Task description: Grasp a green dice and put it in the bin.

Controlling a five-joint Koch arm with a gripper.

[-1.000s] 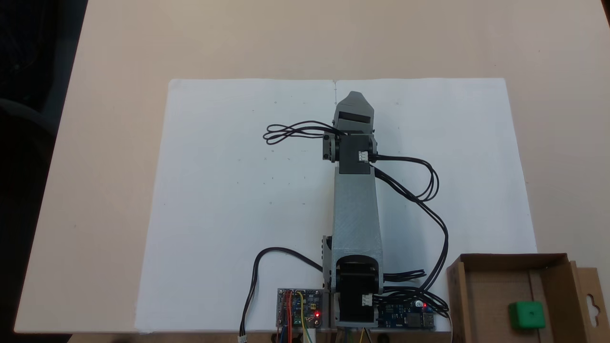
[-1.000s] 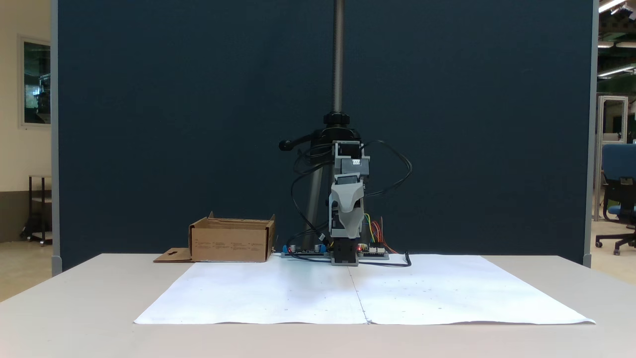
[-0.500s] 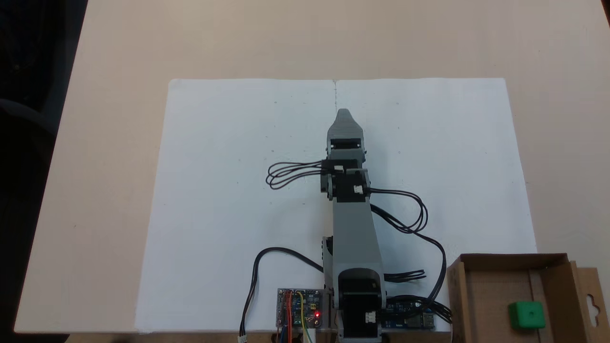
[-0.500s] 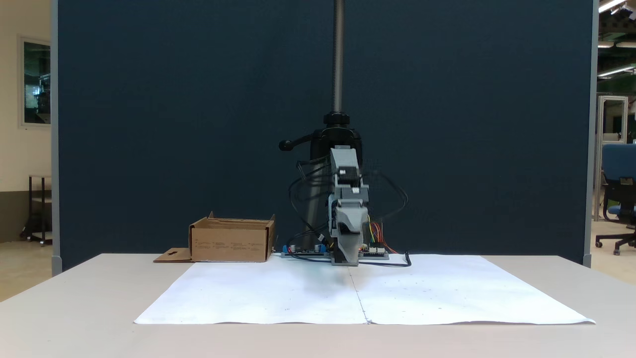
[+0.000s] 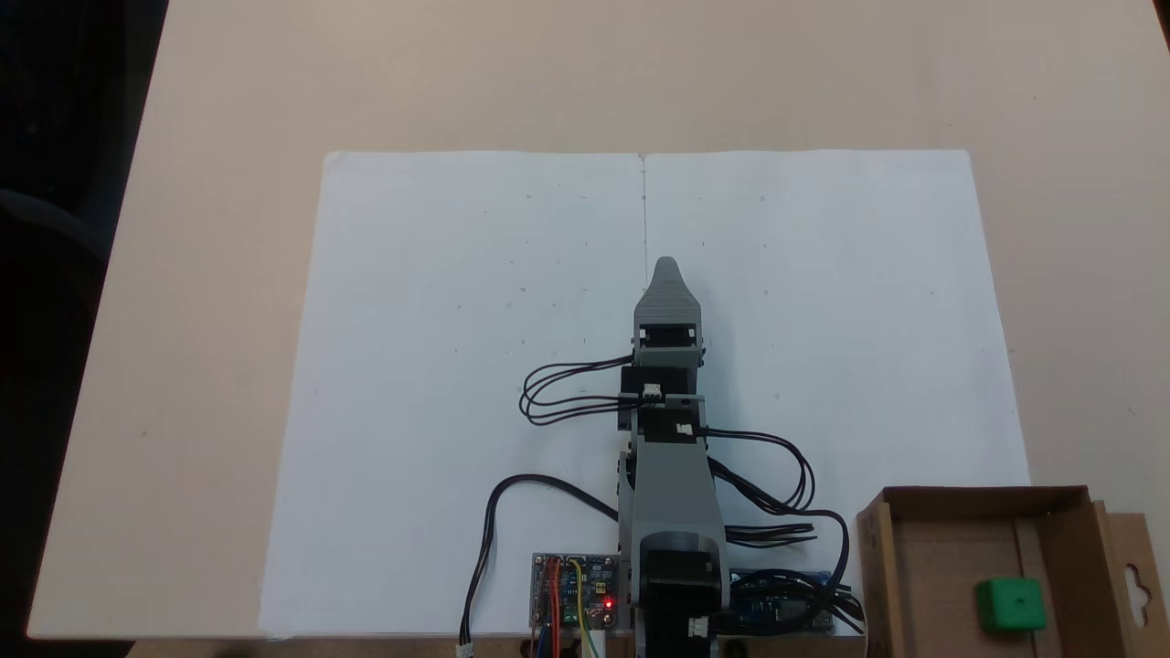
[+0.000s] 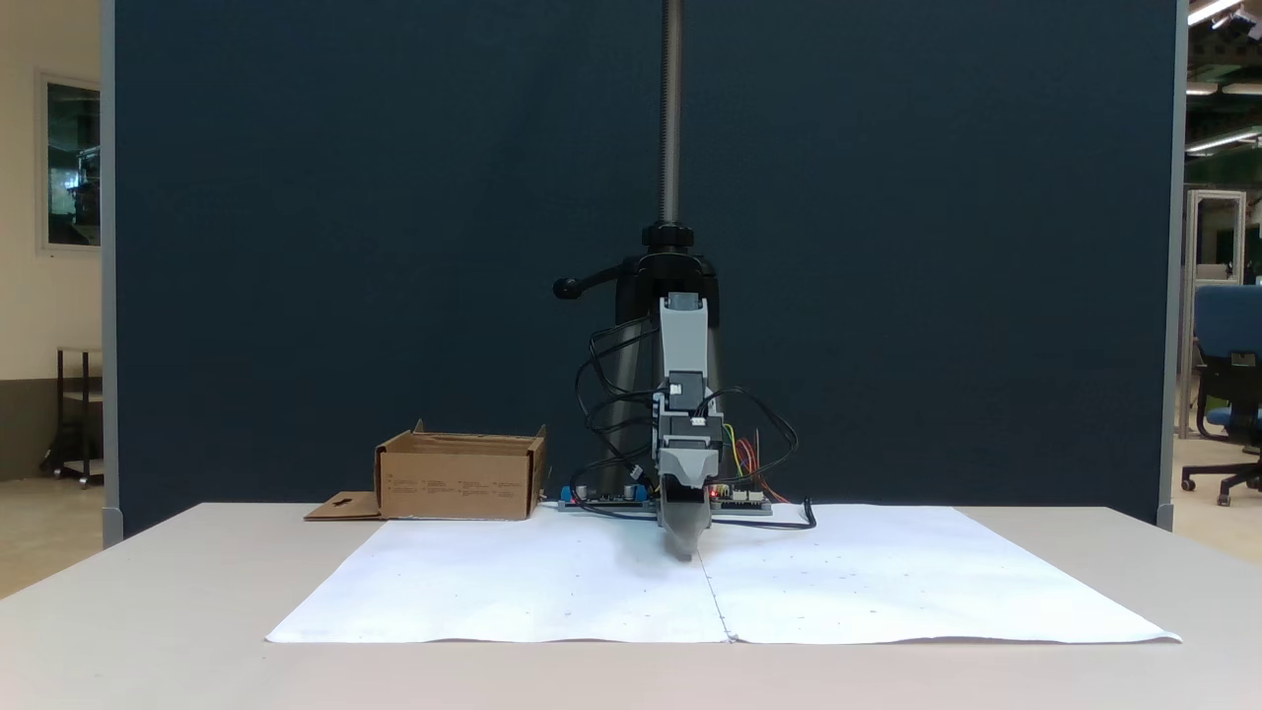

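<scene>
The green dice [image 5: 1009,605] lies inside the bin [image 5: 941,548], a brown cardboard box at the lower right of a fixed view from above. The bin [image 6: 458,483] stands left of the arm in a fixed view from the front, where its walls hide the dice. My gripper [image 5: 667,267] is far from the box, over the middle seam of the white paper. Its tip points forward and down, with the gripper [image 6: 684,547] close to the sheet. Only one grey jaw shows, with the other behind it. Nothing is seen in it.
White paper [image 5: 439,366] covers the table's middle. Circuit boards [image 5: 574,590] and black cables [image 5: 558,402] sit around the arm's base. The bin's flap [image 5: 1133,585] with a hang hole sticks out sideways. A stand pole [image 6: 670,148] rises behind the arm.
The arm has folded back toward its base and come down. The gripper tip moved nearer the base and lower, from well above the paper to just over it. The dice stayed in the bin.
</scene>
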